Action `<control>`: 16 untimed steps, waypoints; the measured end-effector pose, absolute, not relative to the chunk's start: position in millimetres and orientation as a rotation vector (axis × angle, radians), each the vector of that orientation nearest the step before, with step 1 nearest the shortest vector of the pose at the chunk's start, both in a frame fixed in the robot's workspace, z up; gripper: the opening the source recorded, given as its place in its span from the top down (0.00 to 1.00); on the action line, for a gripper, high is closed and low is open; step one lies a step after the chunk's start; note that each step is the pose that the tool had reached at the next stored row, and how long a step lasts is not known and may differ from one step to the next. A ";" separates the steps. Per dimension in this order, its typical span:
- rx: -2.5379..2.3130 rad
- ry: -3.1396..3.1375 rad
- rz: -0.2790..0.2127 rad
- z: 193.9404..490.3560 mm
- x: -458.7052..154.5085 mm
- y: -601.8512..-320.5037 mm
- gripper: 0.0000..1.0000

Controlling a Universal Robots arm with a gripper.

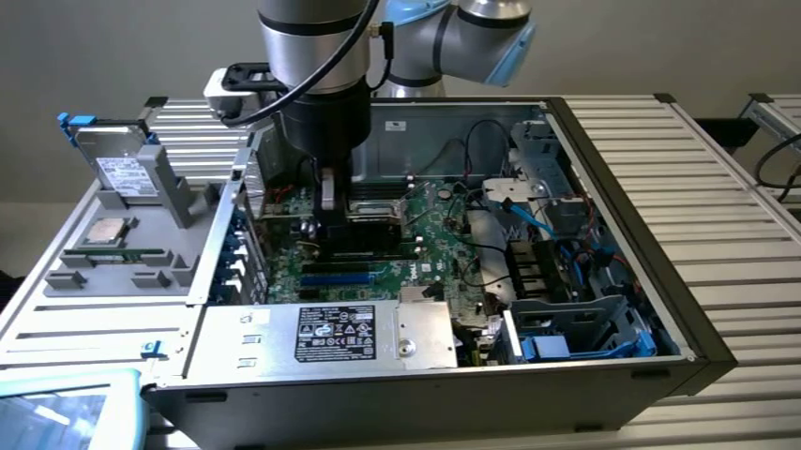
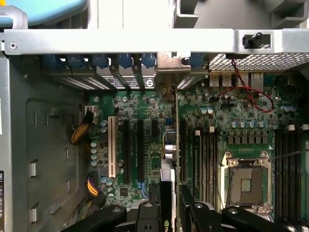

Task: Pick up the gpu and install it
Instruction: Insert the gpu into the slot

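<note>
gpu [image 2: 168, 189] edge-on; thin dark card, upright

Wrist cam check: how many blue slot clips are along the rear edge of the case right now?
6 blue clips: five in a row on the white slot's side of the bracket of the gpu, the sixth on the CPU socket's side. Another may be hidden behind that bracket.

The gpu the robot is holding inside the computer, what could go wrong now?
1. The gpu hangs edge-on in the gripper above several look-alike black slots. It might come down in the wrong one, or beside a slot.
2. Its metal end sits close to the case's rear rail and could catch there.
3. If the card is a bit tilted, pushing down could bend it or scrape the motherboard.
</note>
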State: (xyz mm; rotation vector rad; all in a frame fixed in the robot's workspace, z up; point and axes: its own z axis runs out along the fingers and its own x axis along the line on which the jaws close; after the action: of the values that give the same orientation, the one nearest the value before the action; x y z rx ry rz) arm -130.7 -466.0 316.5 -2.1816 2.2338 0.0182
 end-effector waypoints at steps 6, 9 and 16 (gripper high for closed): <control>-2.182 2.234 0.018 308.0 -133.5 -465.9 0.73; -2.182 2.234 0.018 304.6 -134.0 -465.9 0.73; -2.182 2.234 0.017 302.2 -134.2 -465.9 0.73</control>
State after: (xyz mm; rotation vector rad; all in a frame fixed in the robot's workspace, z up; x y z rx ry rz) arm -134.2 -465.9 302.2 -2.1823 2.2344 0.0166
